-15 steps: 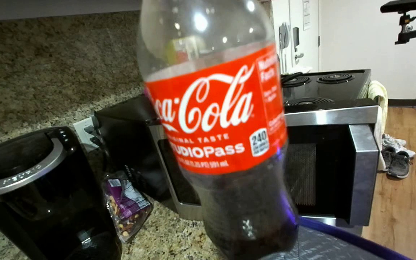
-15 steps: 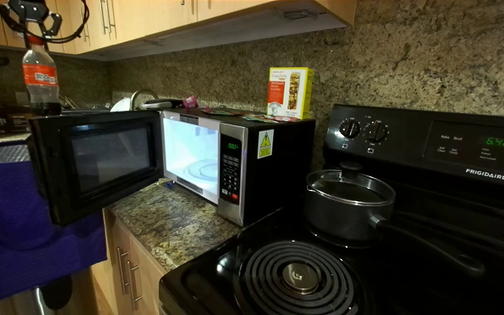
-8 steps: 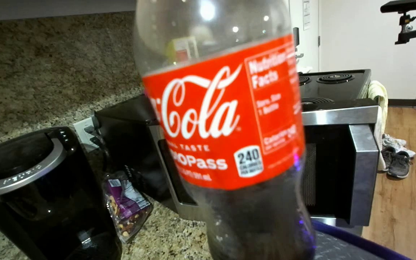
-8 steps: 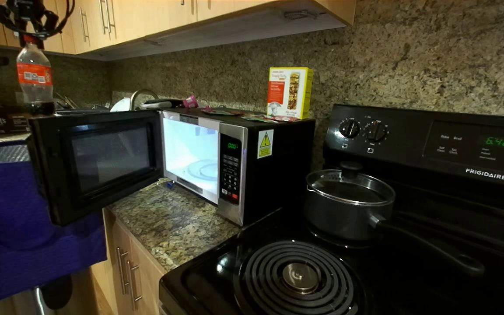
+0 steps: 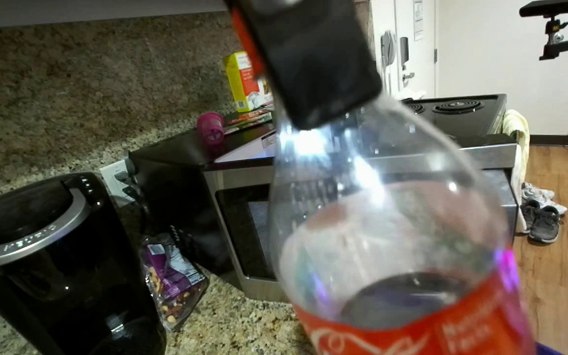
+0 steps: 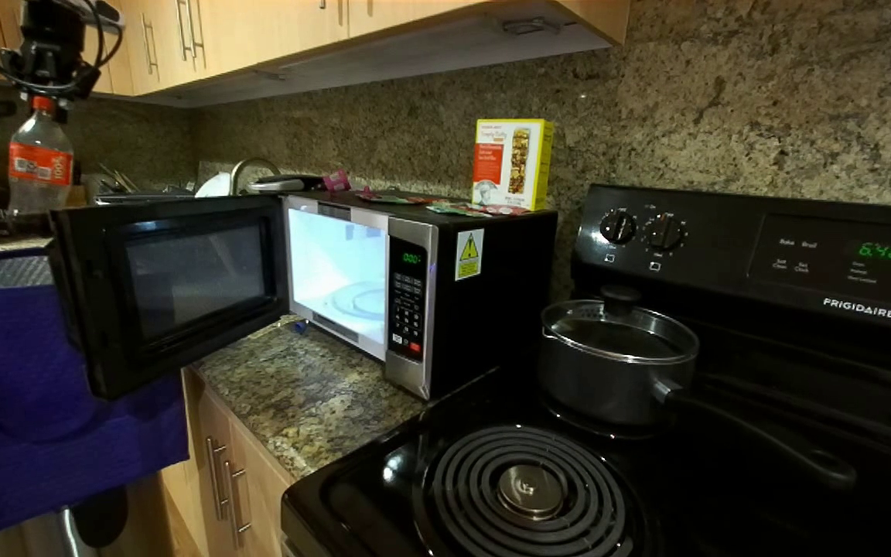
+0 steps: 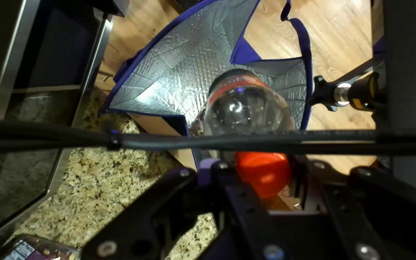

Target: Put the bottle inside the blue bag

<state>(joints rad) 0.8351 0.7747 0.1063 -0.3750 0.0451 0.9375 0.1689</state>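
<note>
One red-capped bottle (image 6: 41, 163) between jaws
</note>
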